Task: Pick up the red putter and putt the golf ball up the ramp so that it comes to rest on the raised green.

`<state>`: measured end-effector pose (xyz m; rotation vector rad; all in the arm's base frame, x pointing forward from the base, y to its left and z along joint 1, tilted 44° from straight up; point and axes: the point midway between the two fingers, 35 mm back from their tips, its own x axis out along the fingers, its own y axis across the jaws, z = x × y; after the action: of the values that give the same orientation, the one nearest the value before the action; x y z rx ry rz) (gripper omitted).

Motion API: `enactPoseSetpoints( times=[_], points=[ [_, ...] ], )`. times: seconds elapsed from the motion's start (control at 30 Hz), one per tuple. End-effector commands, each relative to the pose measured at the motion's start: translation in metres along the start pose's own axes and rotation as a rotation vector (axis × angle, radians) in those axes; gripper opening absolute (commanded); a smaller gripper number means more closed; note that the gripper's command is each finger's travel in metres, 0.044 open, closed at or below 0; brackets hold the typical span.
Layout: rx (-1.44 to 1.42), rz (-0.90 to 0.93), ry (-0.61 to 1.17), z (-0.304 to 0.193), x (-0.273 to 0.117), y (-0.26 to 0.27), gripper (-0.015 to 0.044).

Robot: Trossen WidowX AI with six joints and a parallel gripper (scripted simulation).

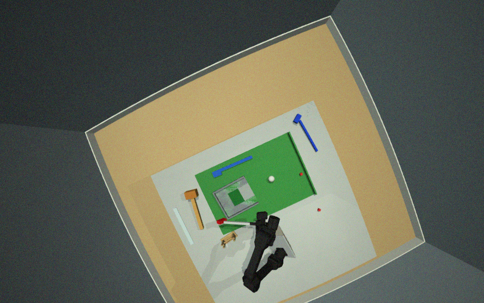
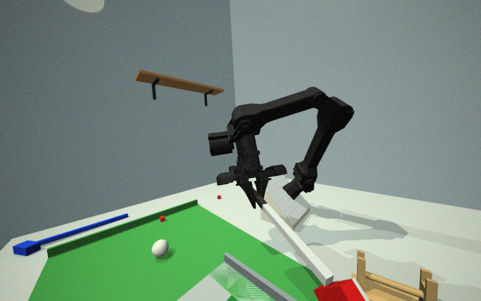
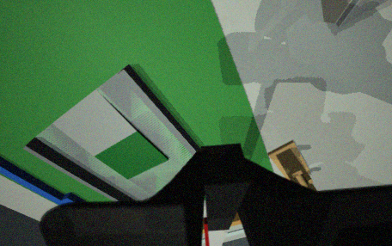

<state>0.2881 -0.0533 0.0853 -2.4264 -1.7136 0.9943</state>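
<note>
where claw [image 2: 256, 198] clamps: slim putter [image 2: 298, 244] shaft

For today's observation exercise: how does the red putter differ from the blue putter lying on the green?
The red putter has a red head and white shaft; the blue putter is blue all over. The red one is gripped by the tool at its shaft end and slopes downward; the blue one lies flat, untouched. Both are long, straight shafts with block heads.
</note>
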Motion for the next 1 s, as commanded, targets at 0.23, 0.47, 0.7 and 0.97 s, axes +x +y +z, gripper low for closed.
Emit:
enactPoseSetpoints(
  times=[0.23,0.47,0.7,0.97],
  points=[
    [0.322,0.114,-0.042,0.067,-0.038,0.053,0.0],
    [0.513,0.177,-0.056,0.113,-0.059,0.072,0.0],
    [0.688,0.24,-0.062,0.162,-0.076,0.089,0.0],
    [0.903,0.306,-0.06,0.218,-0.091,0.102,0.0]
  ],
)
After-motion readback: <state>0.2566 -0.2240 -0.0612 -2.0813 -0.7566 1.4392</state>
